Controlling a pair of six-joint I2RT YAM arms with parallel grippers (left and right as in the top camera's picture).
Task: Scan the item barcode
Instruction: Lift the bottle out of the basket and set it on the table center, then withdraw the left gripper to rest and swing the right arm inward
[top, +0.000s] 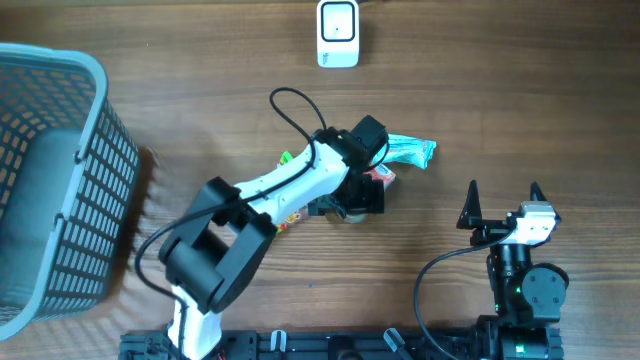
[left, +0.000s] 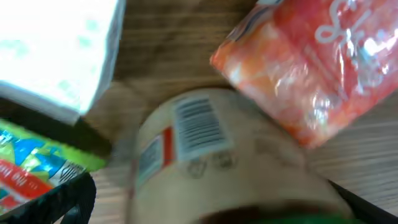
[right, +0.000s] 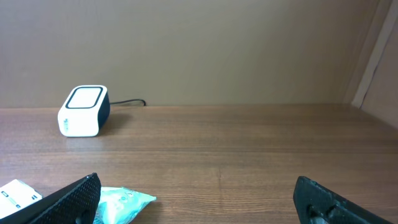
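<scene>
A beige round container with a barcode label (left: 199, 124) stands upright in a small pile of items mid-table. My left gripper (top: 352, 200) hangs over it, open, with the container between its fingers (left: 71, 196) and wood showing beside the left one. Around it lie an orange-red packet (left: 311, 68), a white pack (left: 56, 50) and a green packet (left: 37, 155). The white scanner (top: 338, 33) stands at the table's far edge, also in the right wrist view as the scanner (right: 84, 111). My right gripper (top: 503, 200) rests open and empty at the front right.
A grey-blue mesh basket (top: 50, 180) fills the left side. A teal packet (top: 412, 150) lies to the right of the pile, also showing as the teal packet (right: 124, 202) by my right gripper's left finger. The left arm's black cable (top: 290, 105) loops behind the pile.
</scene>
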